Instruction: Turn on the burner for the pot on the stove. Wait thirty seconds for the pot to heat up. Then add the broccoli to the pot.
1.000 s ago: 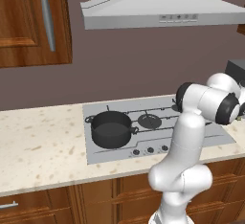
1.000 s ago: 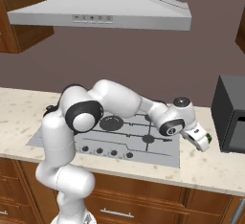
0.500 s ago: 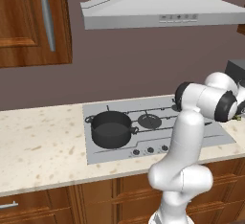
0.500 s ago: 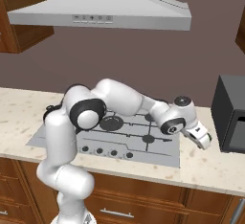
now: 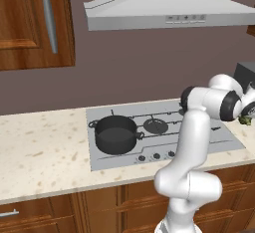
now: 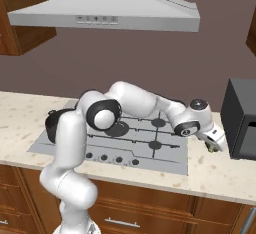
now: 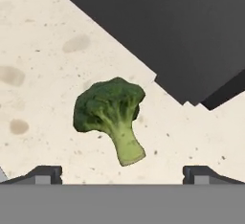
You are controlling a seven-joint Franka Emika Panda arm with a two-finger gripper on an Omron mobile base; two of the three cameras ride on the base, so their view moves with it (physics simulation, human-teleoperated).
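Note:
The broccoli lies on the speckled counter right of the stove, its stalk pointing toward the hand. My gripper hovers just over it, open, with one dark fingertip on each side and nothing between them. From the right base view the gripper hangs low over the counter beside a black appliance, with a bit of green broccoli under it. A green edge of the broccoli peeks out behind the hand. The dark pot stands on the stove's front left burner, and my arm partly hides the pot.
A row of small dark knobs runs along the stove's front edge. A black boxy appliance stands close to the right of the broccoli, its dark side near the gripper. A grey range hood hangs above.
The hand has moved further right and lower, off the stove's right edge toward the counter by the black appliance. The jaws stayed wide.

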